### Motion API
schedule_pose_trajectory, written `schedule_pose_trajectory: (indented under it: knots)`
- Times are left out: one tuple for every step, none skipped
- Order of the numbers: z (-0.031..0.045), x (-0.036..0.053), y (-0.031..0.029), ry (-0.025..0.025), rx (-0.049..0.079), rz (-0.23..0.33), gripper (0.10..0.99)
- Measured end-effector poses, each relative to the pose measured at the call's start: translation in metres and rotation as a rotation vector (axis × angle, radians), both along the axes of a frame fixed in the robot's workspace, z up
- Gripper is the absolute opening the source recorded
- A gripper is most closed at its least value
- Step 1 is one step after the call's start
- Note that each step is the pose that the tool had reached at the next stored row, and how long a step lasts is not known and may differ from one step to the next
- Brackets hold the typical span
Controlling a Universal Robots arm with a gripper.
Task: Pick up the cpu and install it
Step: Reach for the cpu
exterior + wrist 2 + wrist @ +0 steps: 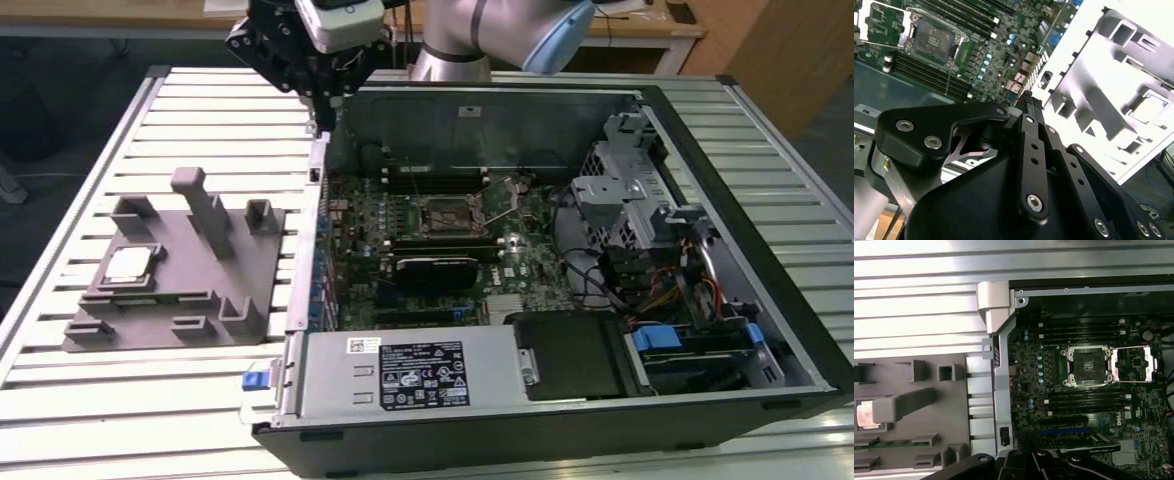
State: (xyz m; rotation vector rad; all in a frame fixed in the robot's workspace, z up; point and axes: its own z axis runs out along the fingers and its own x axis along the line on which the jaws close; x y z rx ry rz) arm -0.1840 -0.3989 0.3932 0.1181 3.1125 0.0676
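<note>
Silver-topped cpu [130,265] lies flat in its pocket on the grey fixture [154,302], on the exterior view's left of the open computer case [481,108]. Gripper [1028,97] hangs high over the case's back corner, well apart from the cpu, fingers pressed together and holding nothing. Socket [1088,366] on the board looks open, frame flipped back. My read: the step in hand is the reach for the pick. Spread the fingers before going down, come in straight from above, clear the upright posts [200,205] beside the pocket, grip edges only, keep the chip level.
</note>
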Motion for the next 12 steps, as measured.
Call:
schedule_pose_trajectory:
  knots:
    - [0.0, -0.002, 0.0, 0.0, 0.0, 0.0, 0.106]
    - [0.0, -0.0039, 0.0, 0.0, 0.0, 0.0, 0.106]
    - [-0.0001, -0.0061, 0.0, -0.0001, 0.0, 0.0, 0.106]
    - [0.0, -0.0082, 0.0, -0.0001, 0.0, 0.0, 0.106]
    - [-0.0001, -0.0102, 0.0, -0.0001, 0.0, 0.0, 0.106]
    - [0.0, -0.0121, 0.0, 0.0, 0.0, 0.0, 0.106]
    - [0.0, -0.0141, 0.0, 0.0, 0.0, 0.0, 0.106]
    - [-0.0001, -0.016, 0.0, 0.0, 0.0, 0.0, 0.106]
    - [-0.0001, -0.018, 0.0, -0.0001, 0.0, 0.0, 0.106]
    - [0.0, -0.0202, 0.0, 0.0001, 0.0, 0.0, 0.106]
    - [0.0, -0.0224, 0.0, 0.0001, 0.0, 0.0, 0.106]
    - [-0.0001, -0.0245, 0.0, 0.0, 0.0, 0.0, 0.106]
